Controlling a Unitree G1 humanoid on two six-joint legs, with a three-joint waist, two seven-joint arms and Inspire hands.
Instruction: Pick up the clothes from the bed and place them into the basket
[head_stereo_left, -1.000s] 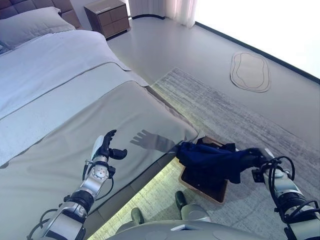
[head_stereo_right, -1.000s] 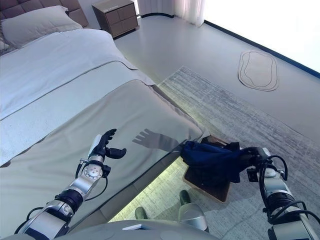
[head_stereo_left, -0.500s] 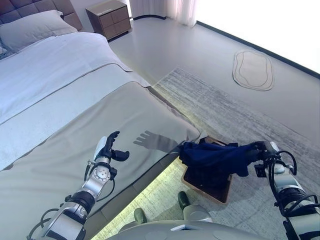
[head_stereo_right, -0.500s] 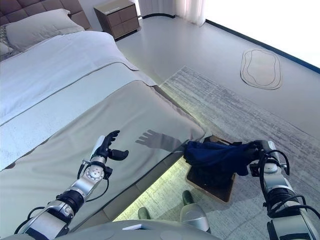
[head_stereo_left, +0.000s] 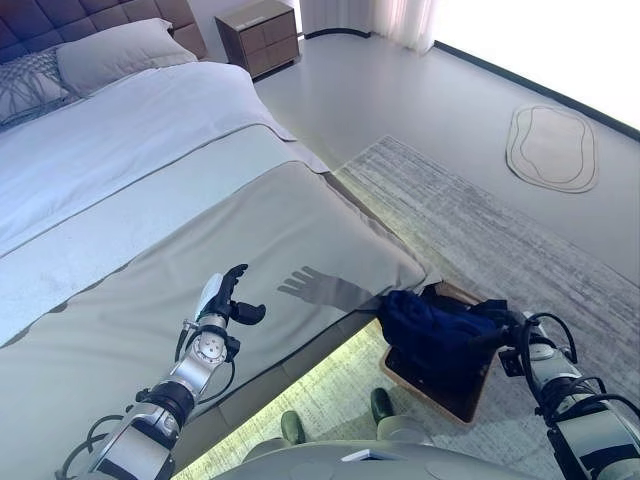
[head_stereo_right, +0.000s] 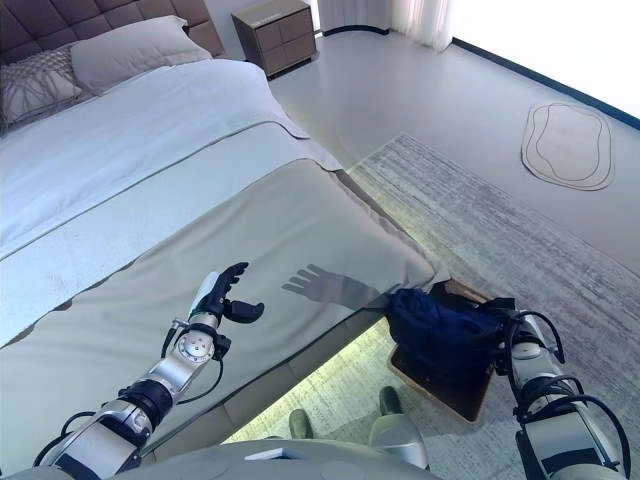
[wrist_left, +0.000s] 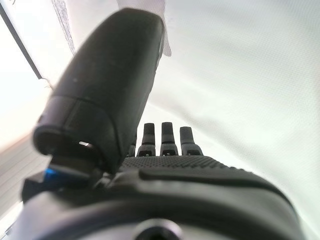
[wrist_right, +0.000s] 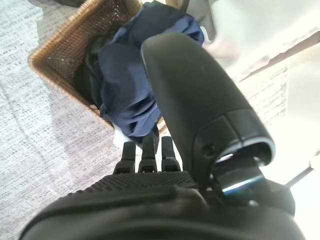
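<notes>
Bunching navy cloth (wrist_right: 125, 80) in woven basket (wrist_right: 55, 50); right hand (wrist_right: 145, 150) fingers straight, left hand (head_stereo_left: 222, 300) open

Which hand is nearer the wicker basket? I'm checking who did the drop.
Right. The right hand is at the basket, beside the navy clothes lying in it. The left hand hovers open over the bed, well away.

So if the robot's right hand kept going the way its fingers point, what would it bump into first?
Most likely the navy garment heaped in the wicker basket. The right hand has straight fingers aimed at that cloth, which looks very close, though depth is hard to judge.
</notes>
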